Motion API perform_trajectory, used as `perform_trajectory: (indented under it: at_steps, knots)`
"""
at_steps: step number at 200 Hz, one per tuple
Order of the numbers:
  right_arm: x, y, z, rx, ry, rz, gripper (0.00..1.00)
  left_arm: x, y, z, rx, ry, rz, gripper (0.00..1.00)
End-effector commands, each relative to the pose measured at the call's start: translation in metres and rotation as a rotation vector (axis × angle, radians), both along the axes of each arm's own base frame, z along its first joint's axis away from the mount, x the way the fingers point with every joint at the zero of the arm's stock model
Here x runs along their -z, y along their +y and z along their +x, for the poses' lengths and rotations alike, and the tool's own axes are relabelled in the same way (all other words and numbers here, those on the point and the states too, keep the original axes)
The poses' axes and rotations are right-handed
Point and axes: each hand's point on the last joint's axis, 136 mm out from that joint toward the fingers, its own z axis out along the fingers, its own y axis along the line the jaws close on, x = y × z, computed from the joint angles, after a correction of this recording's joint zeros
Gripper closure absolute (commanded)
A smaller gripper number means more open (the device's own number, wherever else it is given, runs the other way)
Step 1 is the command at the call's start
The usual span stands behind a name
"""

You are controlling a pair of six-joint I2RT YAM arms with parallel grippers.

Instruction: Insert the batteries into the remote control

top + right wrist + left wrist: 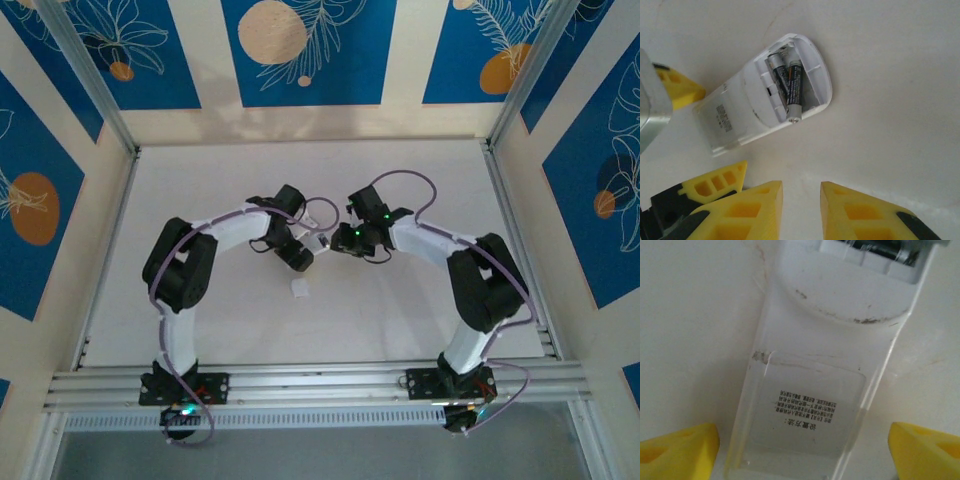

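I see a white counter [220, 170] boxed by blue-and-cream walls [310, 50] with orange discs, an aluminium rail [320, 378] along its near edge.

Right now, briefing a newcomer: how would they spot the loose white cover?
On the white table, between the left arm and right arm, nearer their bases than the white rectangular remote control, lies a small white square cover. It is shorter and alone.

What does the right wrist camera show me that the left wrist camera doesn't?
Right wrist: both batteries lying in the open compartment of the remote control, not quite parallel, with the right gripper open and empty in front. Left wrist: the printed label on the remote's back, with the left gripper open astride it, fingers clear of its edges. Both: the remote lying back-up, its battery compartment uncovered.
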Motion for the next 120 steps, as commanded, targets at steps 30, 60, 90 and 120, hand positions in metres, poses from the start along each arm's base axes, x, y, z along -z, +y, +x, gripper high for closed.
perform_trajectory:
  at_steps: [30,60,90,120]
  knots:
    - [0.003,0.021,0.017,0.03,0.04,0.056,0.77,0.001,0.002,0.002,0.052,0.025,-0.029,0.27]
    - [0.007,0.028,0.019,0.019,0.06,0.074,0.78,0.003,0.002,0.001,0.054,0.048,-0.049,0.3]
    - [0.011,0.029,0.021,0.027,0.075,0.063,0.79,0.001,0.001,0.002,0.061,0.048,-0.061,0.32]
    - [0.014,0.028,0.02,0.028,0.086,0.051,0.79,0.002,0.002,0.001,0.074,0.05,-0.056,0.33]
